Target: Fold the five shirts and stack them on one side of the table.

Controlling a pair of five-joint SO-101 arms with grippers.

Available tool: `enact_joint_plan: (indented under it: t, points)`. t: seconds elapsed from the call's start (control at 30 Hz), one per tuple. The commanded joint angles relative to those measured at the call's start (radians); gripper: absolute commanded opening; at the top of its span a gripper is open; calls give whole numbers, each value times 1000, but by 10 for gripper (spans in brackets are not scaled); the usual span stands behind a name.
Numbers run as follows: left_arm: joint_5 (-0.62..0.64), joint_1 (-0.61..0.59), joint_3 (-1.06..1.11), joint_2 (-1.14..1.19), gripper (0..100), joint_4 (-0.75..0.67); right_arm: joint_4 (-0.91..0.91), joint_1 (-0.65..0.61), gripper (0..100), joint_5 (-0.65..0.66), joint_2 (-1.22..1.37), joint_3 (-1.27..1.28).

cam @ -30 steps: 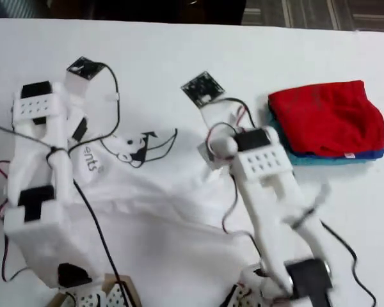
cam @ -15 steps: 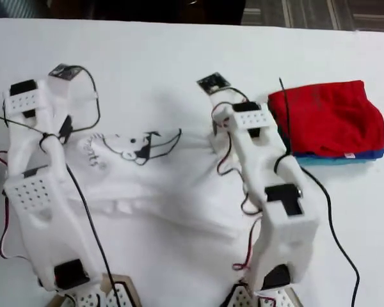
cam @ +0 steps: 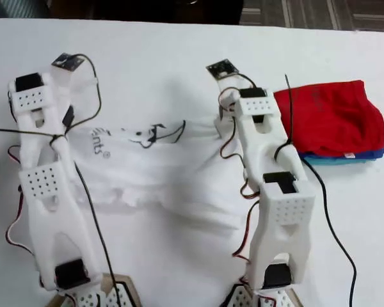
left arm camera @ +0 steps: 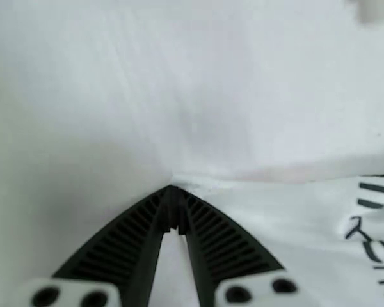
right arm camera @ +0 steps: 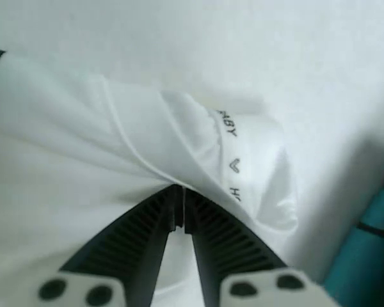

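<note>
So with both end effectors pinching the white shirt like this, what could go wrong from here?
The left end effector and right end effector are each shut on only a thin edge of the white shirt, so fabric may slip out mid-fold.
The right arm sits close to the red shirt topping the folded stack; a sideways move might knock it askew.

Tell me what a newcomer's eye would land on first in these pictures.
The red shirt stands out most, folded on top of a blue shirt and a teal shirt at the right side of the table in the high view. Next comes the white shirt with a black drawing, spread between the two arms. The left gripper and right gripper each pinch its cloth.
</note>
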Motion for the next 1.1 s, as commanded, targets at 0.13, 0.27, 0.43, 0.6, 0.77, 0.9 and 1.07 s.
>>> enact_joint_plan:
  t: [0.13,0.27,0.43,0.6,0.77,0.9,1.07]
  points:
    - [8,43,-254,8,27,180,119,-19,20,-6,-44,-103]
    - [3,41,-282,6,27,183,131,-35,20,-6,-128,-97]
    - [9,40,-278,-6,26,186,186,-62,20,-6,-243,-61]
    - [11,26,-120,-183,26,186,185,-76,20,-6,-397,91]
    - [2,34,308,-494,27,183,163,-113,20,-6,-572,273]
    - [-58,37,668,-715,27,161,134,-171,20,0,-696,450]
    - [-133,18,1067,-947,27,52,84,-236,20,3,-808,667]
